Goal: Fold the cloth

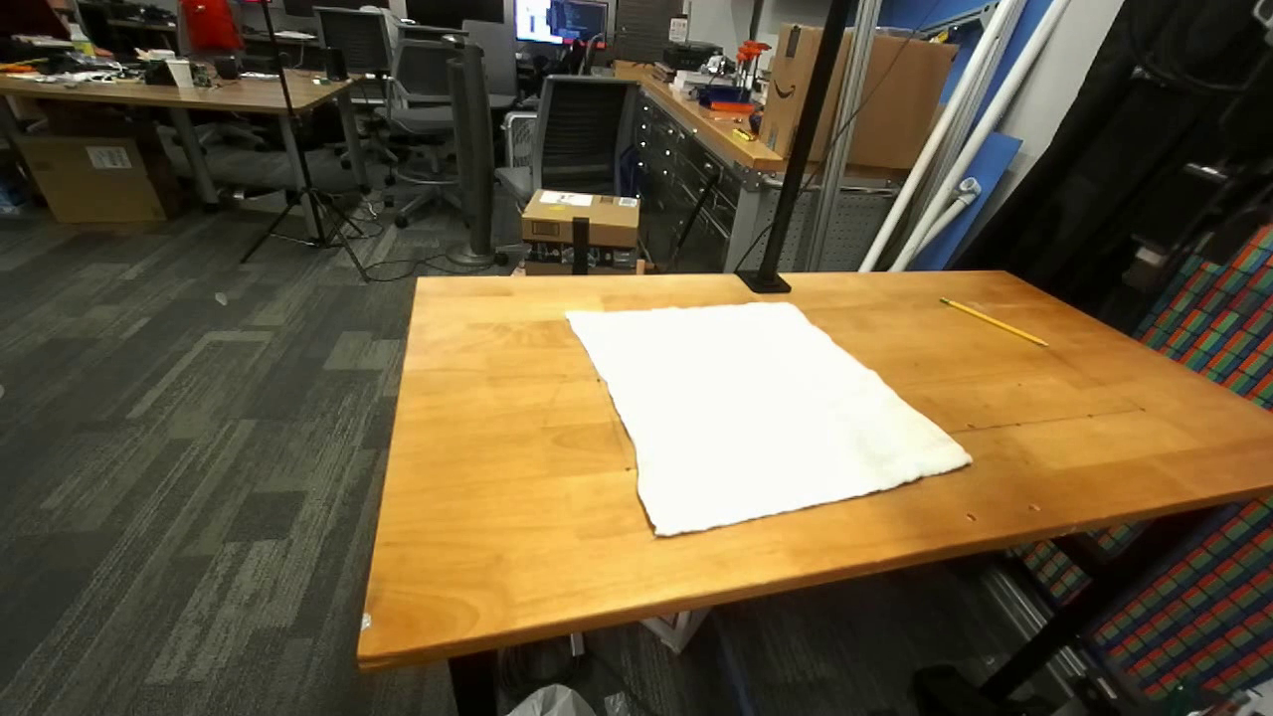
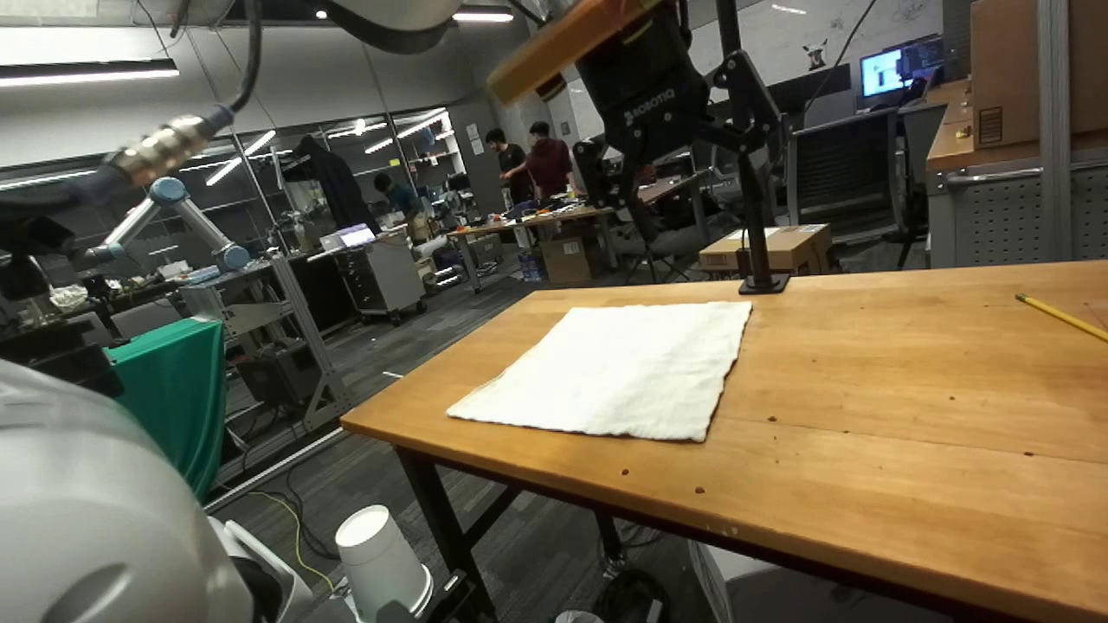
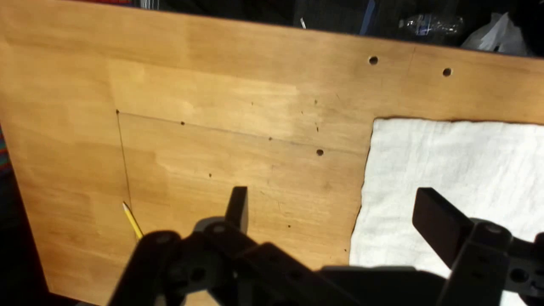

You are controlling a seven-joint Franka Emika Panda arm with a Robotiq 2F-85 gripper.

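In an exterior view, your floor (image 1: 119, 497) is carpeted in grey, patterned light and dark, between 7 and 9 o'clock. A wooden table (image 1: 477, 467) takes the middle. You have a desk (image 1: 229, 97), its top cluttered, at 10; a mesh chair (image 1: 585, 129) just before 12; black drawers (image 1: 668, 164) just after 12; a blue panel (image 1: 905, 12) at 1; slanted white pipes (image 1: 1003, 99) at 2; a multicoloured panel (image 1: 1218, 328) at 3. In an exterior view, you have a lit strip light (image 2: 86, 76) at 10, another strip light (image 2: 482, 16) just before 12, a grey cabinet (image 2: 394, 277) near 9, a pale wall (image 2: 892, 35) between 1 and 2, and a bright monitor (image 2: 881, 73) at 2.
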